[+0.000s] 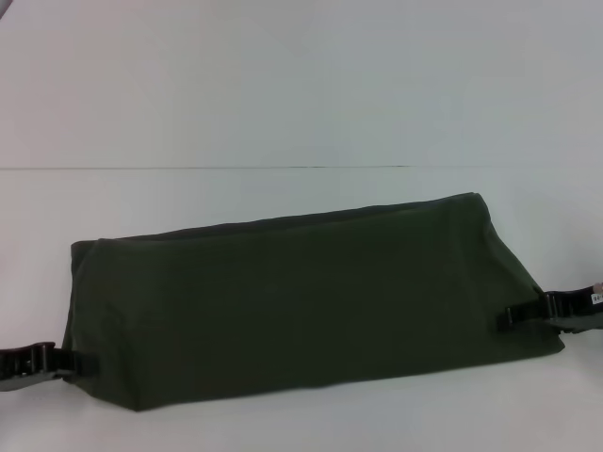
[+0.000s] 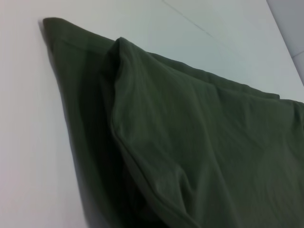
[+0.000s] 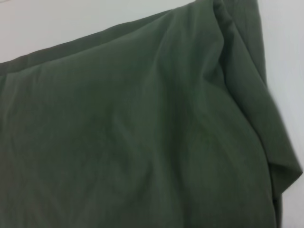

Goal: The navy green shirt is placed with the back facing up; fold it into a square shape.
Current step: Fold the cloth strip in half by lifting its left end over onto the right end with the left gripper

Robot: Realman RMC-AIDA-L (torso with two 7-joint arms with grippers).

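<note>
The navy green shirt (image 1: 311, 301) lies across the white table (image 1: 283, 104) as a wide, dark olive band, its far edge slanting up to the right. My left gripper (image 1: 75, 363) reaches in from the left and is shut on the cloth's near left corner. On the opposite side, my right gripper (image 1: 513, 315) is shut on the right edge, a bit farther from me. The left wrist view shows the shirt (image 2: 199, 142) with an upper layer raised over a lower one. The right wrist view is filled by the shirt (image 3: 133, 142), its hem hanging at one side.
Bare white tabletop surrounds the shirt. A thin seam line (image 1: 207, 169) runs across the table behind it. Nothing else stands on the surface.
</note>
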